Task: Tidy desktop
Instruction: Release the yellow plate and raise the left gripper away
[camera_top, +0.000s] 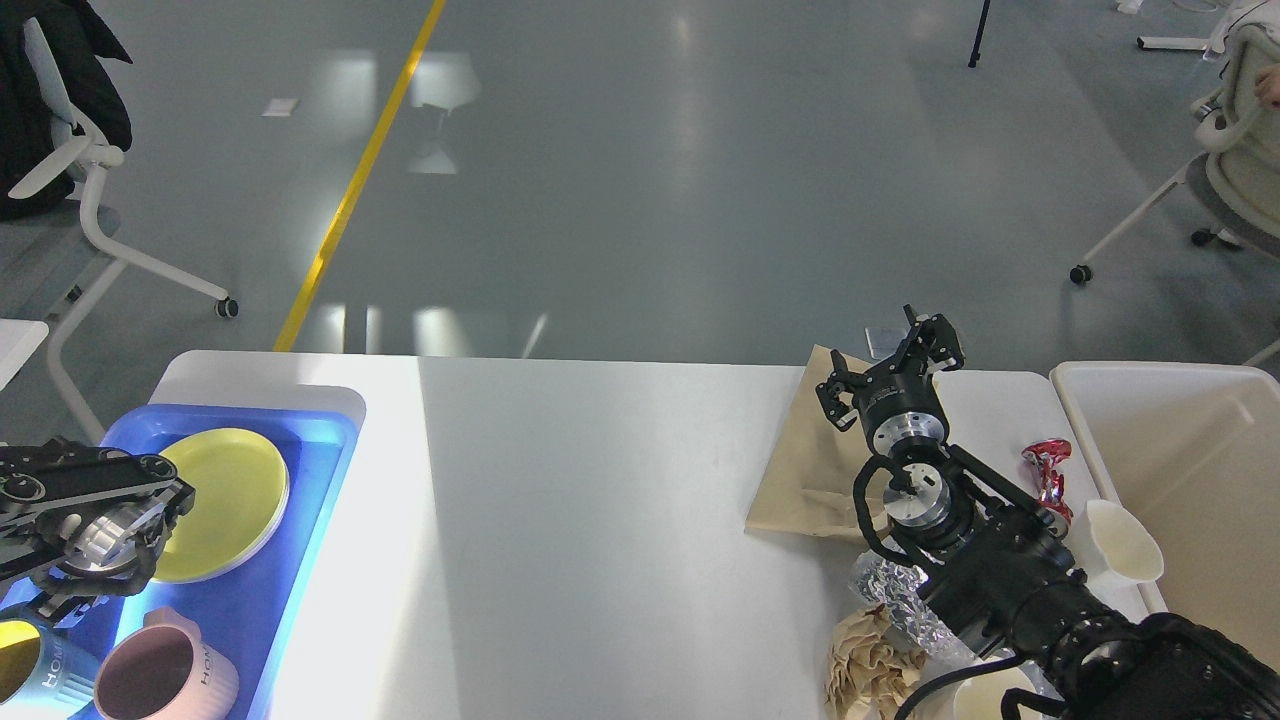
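Observation:
The desktop (600, 500) is a glossy white-grey table top. My left gripper (160, 495) hovers over the left edge of a yellow plate (230, 490) that lies in the blue tray (325, 440); its fingers cannot be told apart. My right gripper (890, 362) is open and empty, well above the far end of a flat brown paper bag (800, 460). Beside my right arm lie a crushed red can (1046, 466), a foil ball (893, 590) and crumpled brown paper (868, 665).
A pink mug (160, 680) and a blue mug (30, 670) stand in the tray's near end. A cream-white bin (1190, 440) stands at the right, with a white paper cup (1125, 540) at its rim. Another white cup (985, 700) is at the bottom edge. Office chairs stand on the floor beyond.

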